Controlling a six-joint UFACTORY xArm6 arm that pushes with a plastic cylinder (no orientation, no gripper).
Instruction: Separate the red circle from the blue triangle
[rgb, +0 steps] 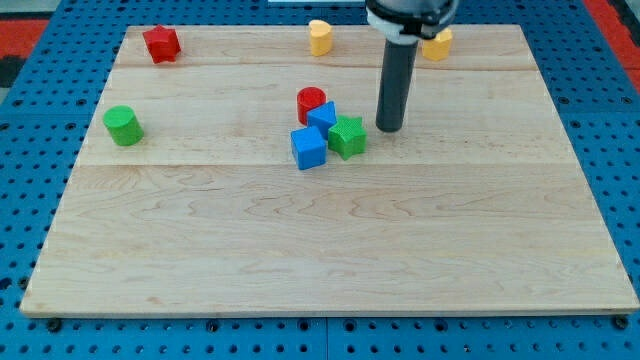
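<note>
The red circle (311, 100) sits near the board's middle, touching the blue triangle (322, 116) just below and to its right. A blue cube (309, 147) and a green star (347, 136) press against the triangle from below, forming a tight cluster. My tip (389, 128) rests on the board just to the right of the green star, a short gap away from it, and to the right of the blue triangle.
A red star (160, 43) lies at the top left. A green circle (123, 125) lies at the left. Two yellow blocks lie along the top edge, one (320, 37) at centre, one (437, 44) partly behind the rod. The wooden board (330, 250) has blue pegboard around it.
</note>
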